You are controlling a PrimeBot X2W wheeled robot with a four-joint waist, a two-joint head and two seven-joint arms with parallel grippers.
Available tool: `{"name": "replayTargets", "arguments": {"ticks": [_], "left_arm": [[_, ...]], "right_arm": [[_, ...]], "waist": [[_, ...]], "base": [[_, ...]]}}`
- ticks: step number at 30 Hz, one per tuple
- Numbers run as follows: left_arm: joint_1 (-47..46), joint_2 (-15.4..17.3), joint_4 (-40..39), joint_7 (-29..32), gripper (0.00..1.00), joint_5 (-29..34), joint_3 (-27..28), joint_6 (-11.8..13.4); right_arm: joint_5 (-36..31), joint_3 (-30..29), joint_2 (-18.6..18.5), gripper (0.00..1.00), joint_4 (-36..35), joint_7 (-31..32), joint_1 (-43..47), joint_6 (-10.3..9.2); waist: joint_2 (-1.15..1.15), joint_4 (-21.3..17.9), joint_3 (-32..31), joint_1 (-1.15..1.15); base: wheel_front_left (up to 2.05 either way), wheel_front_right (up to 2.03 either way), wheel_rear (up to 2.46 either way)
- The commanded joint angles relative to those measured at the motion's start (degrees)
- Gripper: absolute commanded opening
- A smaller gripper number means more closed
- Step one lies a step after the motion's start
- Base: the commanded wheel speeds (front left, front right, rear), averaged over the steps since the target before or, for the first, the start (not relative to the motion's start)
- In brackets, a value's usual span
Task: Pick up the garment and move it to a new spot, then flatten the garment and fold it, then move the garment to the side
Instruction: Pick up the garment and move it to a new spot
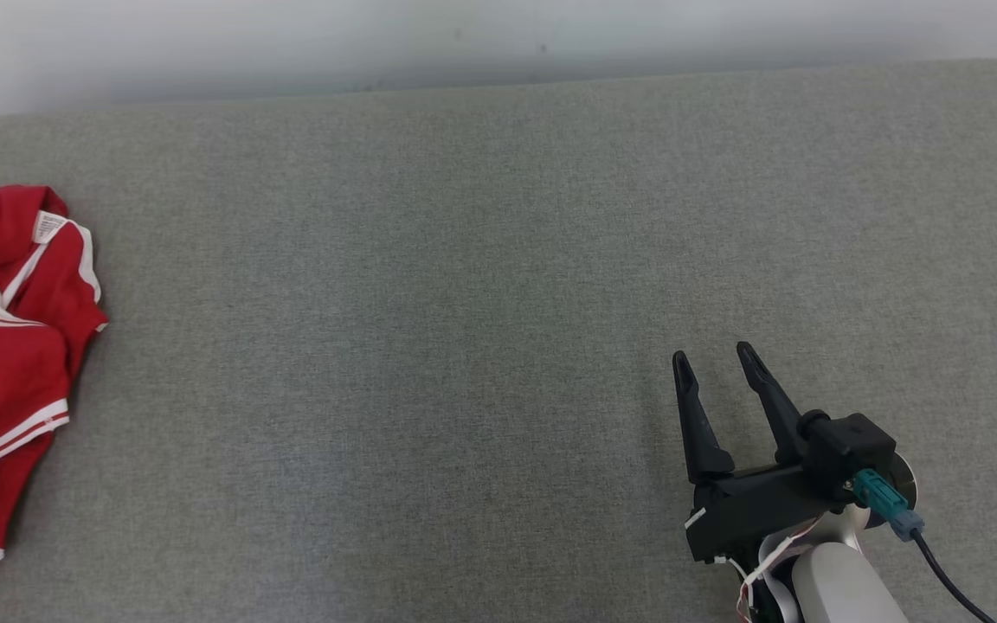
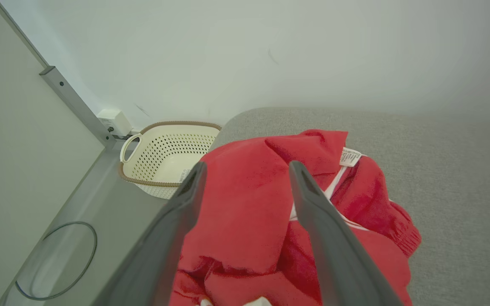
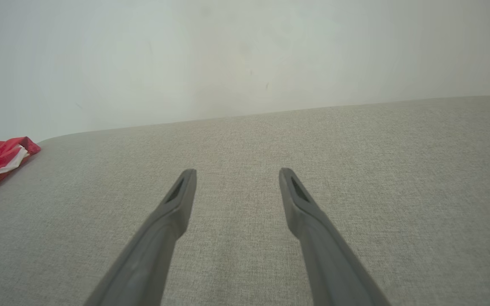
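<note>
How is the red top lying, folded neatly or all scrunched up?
Scrunched up, not folded. The red garment lies bunched in uneven creases on the gray cushion, its white label showing.

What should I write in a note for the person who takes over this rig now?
Left gripper: open, aimed at the garment, holding nothing.
Right gripper: open, empty, over bare gray cushion.
Garment: crumpled at the cushion's left edge; a basket stands beyond it.
Done: nothing visible yet.
To do: pick up, move, flatten, fold, put aside.
</note>
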Motion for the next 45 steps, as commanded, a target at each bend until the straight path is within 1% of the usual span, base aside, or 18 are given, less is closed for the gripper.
{"name": "replayTargets", "arguments": {"ticks": [1, 6, 15, 18, 21, 22, 23, 24, 25, 28, 30, 37, 45], "left_arm": [[-0.63, 0.27, 1.49, 0.8, 1.0, -0.39, -1.02, -0.01], [-0.99, 0.6, 3.91, 3.42, 1.0, -2.78, -5.23, -0.11], [-1.54, 3.0, 7.59, 9.01, 1.0, -6.68, -12.87, -0.1], [-1.89, 3.97, 8.67, 10.11, 1.0, -7.41, -14.65, -0.1], [-1.95, 3.82, 9.52, 10.63, 1.0, -8.1, -15.66, -0.1], [-2.13, 3.84, 9.74, 10.58, 0.98, -8.41, -16.0, -0.1], [-2.2, 4.0, 10.06, 10.61, 0.53, -8.69, -16.4, -0.1], [-2.17, 4.31, 10.26, 10.31, 0.37, -8.7, -16.92, -0.1], [-2.35, 4.78, 10.47, 9.39, 0.01, -8.44, -17.19, -0.1], [-2.92, 4.93, 11.31, 6.53, 0.0, -7.89, -17.76, -0.1], [-3.75, 5.12, 11.47, 3.57, 0.0, -7.07, -18.09, 0.49], [-7.15, 4.22, 11.18, -5.05, 0.0, -5.3, -18.97, 1.23], [-11.41, 3.51, 9.12, -9.93, 0.0, -4.52, -20.53, 0.53]], "right_arm": [[-0.21, 0.11, -0.12, 1.0, -0.06, -0.03, -0.73, 0.04], [-0.48, 0.03, -0.12, 1.0, -0.09, 0.11, -0.89, 0.04], [-1.01, 0.35, -0.12, 1.0, -0.31, 0.52, -1.68, 0.04], [-1.04, 0.31, -0.12, 1.0, -0.44, 0.7, -1.74, 0.04], [-1.06, 0.35, -0.12, 1.0, -0.54, 0.79, -1.83, 0.04], [-1.09, 0.35, -0.12, 1.0, -0.57, 0.83, -1.84, 0.04], [-1.16, 0.36, -0.12, 1.0, -0.59, 0.86, -1.86, 0.04], [-1.25, 0.39, -0.12, 1.0, -0.66, 0.9, -1.91, 0.04], [-1.34, 0.39, -0.12, 1.0, -0.72, 0.95, -1.94, 0.04], [-1.52, 0.25, -0.12, 1.0, -0.78, 0.94, -1.98, 0.04], [-1.54, 0.0, -0.12, 1.0, -0.73, 0.94, -1.92, 0.04], [-1.37, 0.0, -0.12, 1.0, -0.1, 0.82, -1.51, 0.04], [-0.2, 0.09, -0.12, 1.0, 1.31, 0.12, -0.44, 0.04]], "waist": [[-0.01, -0.61, 0.6, -0.01], [-0.01, -1.37, 1.46, -0.01], [-0.01, -2.57, 2.78, -0.01], [-0.01, -2.86, 3.14, -0.01], [-0.01, -3.04, 3.34, -0.01], [-0.01, -3.09, 3.43, -0.01], [-0.01, -3.15, 3.52, -0.01], [-0.01, -3.21, 3.61, -0.01], [-0.01, -3.25, 3.72, -0.01], [-0.01, -3.2, 3.97, -0.01], [-0.01, -2.93, 4.01, -0.01], [-0.01, -1.48, 2.15, -0.01], [-0.01, -0.27, -1.75, -0.01]], "base": [[0.0, 0.0, 0.0], [0.0, 0.0, 0.0], [0.0, 0.0, 0.0], [0.0, 0.0, 0.0], [0.0, 0.0, 0.0], [0.0, 0.0, 0.0], [0.0, 0.0, 0.0], [0.0, 0.0, 0.0], [0.0, 0.0, 0.0], [0.0, 0.0, 0.0], [0.0, 0.0, 0.0], [0.0, 0.0, 0.0], [0.0, 0.0, 0.0]]}}
